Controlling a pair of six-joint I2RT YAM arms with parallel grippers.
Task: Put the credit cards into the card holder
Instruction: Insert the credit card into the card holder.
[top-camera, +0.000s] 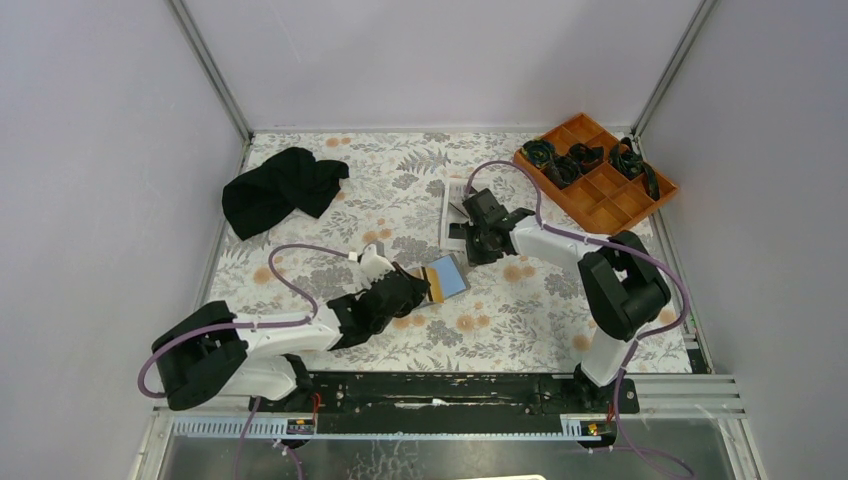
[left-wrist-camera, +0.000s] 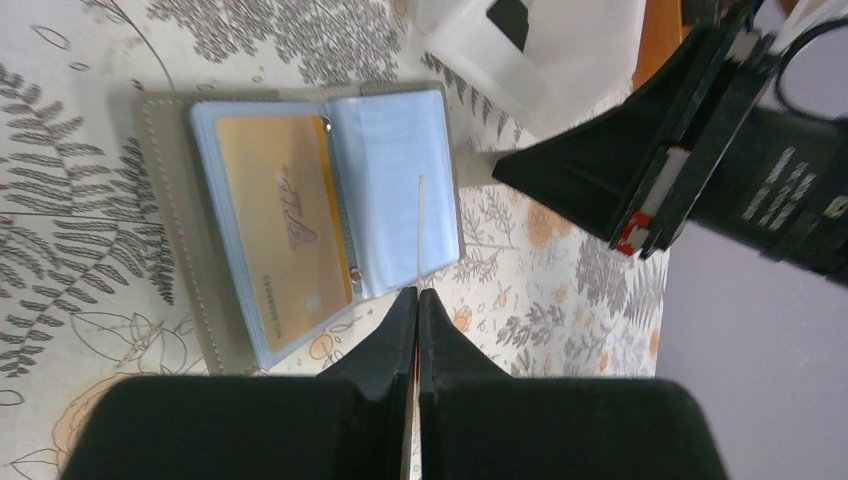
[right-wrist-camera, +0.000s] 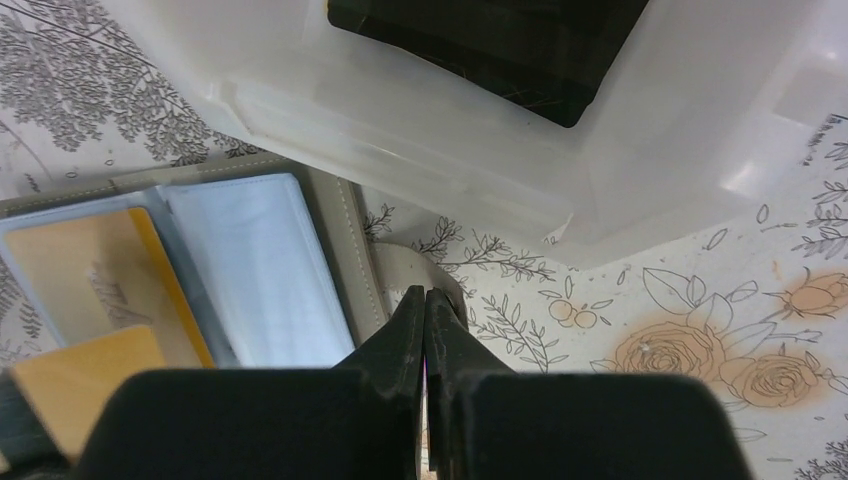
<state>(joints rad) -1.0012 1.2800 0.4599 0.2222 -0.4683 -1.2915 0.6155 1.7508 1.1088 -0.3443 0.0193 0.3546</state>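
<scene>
On the floral table, the white tray is holding a dark card. Just beside it the card holder is lying open, showing pale blue slots with one orange-gold card tucked in. The right gripper is resting its jaws, closed tight, at the holder's grey tab, while the left gripper is pinching a second orange-gold card over the open slots.

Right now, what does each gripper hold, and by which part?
The left gripper pinches an orange-gold credit card by its near edge. The right gripper seems shut on the grey tab of the card holder.
</scene>
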